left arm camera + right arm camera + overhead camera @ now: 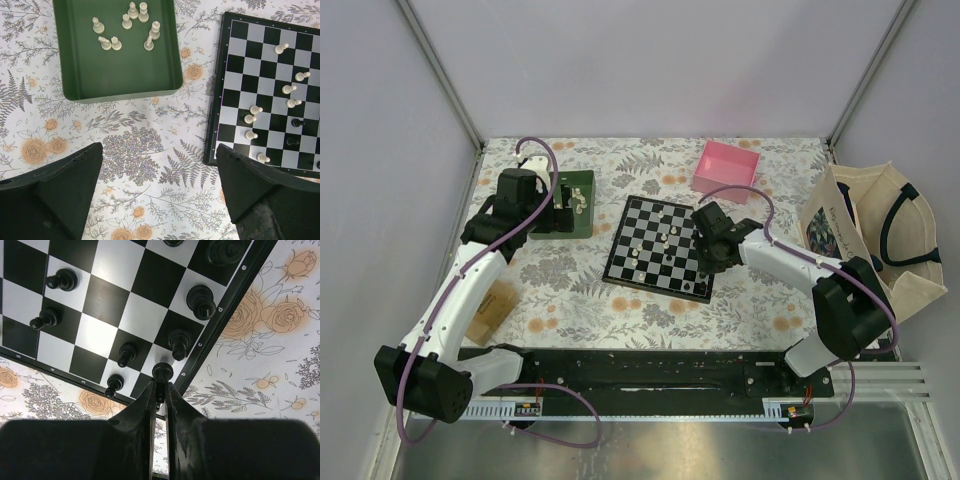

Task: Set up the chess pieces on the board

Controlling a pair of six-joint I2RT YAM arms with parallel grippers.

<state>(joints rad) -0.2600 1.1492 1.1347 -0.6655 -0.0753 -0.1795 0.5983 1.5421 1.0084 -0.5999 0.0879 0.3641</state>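
Right gripper (160,392) is clamped on a small black chess piece (162,372). Its two fingers are pressed together on the stem, and the round base shows just past the tips. It holds the piece over the edge row of the board (107,300), near a corner. Whether the base touches the square cannot be told.

Seen from overhead, the board (645,215) lies at the centre of the flowered table (570,300), and this gripper (712,255) sits at the board's 4 o'clock corner. The left gripper (563,212) hangs at the board's 9 o'clock, over the green tray (585,185). Its jaws are spread wide and hold nothing. A pink box (728,170) sits at 1 o'clock and a tote bag (865,240) at 3 o'clock.

The task looks partly done. In the right wrist view, several black pieces (127,353) stand along the two rows nearest that edge, roughly one to a square, though gaps show. In the left wrist view, above the open left gripper's (159,150) right-hand finger, white pieces (288,89) stand in a loose line across the middle of the board (235,65), with a couple of black ones among them, so they do not look home yet. About eight more white pieces lie in the green tray (115,70), at its 12 o'clock end, all upright.

What seems left: set down the held piece, bring the tray's pieces across, and sort the middle ones into their rows.
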